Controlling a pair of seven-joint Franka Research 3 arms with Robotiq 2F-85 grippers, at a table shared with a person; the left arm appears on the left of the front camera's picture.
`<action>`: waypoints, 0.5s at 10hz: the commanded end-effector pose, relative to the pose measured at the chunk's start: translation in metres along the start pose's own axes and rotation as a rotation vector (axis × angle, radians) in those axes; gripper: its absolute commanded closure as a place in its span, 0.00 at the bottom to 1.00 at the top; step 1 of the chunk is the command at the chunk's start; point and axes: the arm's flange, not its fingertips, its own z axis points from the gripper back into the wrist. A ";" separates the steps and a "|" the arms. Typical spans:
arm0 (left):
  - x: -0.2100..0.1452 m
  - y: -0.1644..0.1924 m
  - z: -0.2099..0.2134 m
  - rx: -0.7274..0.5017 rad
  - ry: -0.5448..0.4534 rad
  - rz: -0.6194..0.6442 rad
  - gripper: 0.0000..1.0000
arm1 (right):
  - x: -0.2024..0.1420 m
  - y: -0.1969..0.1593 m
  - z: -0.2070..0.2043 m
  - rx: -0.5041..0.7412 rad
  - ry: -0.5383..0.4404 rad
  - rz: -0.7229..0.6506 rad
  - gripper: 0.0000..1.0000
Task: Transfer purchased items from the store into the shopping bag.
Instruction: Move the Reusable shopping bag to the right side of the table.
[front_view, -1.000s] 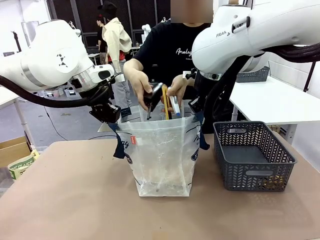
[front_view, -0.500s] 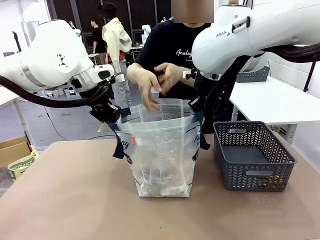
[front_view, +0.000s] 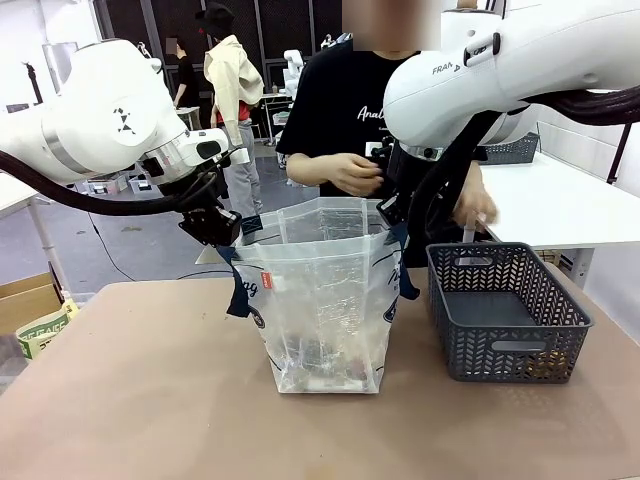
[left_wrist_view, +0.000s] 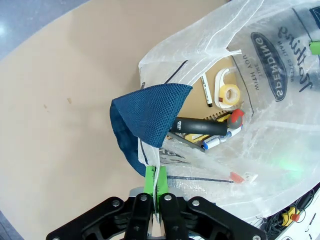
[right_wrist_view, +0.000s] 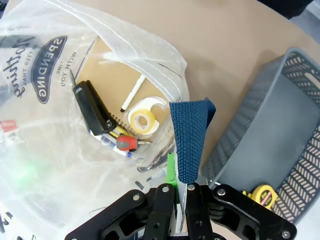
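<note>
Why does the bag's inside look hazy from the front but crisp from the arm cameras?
Front view: the shopping bag is crinkled translucent plastic, whitening its contents to a haze. Left wrist view: looking in through the open mouth, the tape roll is crisp. Right wrist view: equally crisp, sheen on the plastic.

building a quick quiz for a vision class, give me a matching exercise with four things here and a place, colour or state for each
Things:
1. roll of tape
2. yellow tape measure
3. left gripper
4. strap handle

Matches:
a. shut on the rim of the shopping bag
b. navy blue
c. lying in the grey basket
d. lying in the bottom of the bag

Pairs: 1-d; 2-c; 3-a; 4-b
</note>
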 end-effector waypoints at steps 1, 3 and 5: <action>0.000 0.000 0.002 0.002 -0.005 0.010 1.00 | 0.000 0.000 0.001 -0.001 -0.001 -0.001 1.00; 0.000 0.000 0.002 0.002 -0.005 0.010 1.00 | 0.000 0.000 0.001 -0.001 -0.001 -0.001 1.00; 0.000 0.000 0.002 0.002 -0.005 0.010 1.00 | 0.000 0.000 0.001 -0.001 -0.001 -0.001 1.00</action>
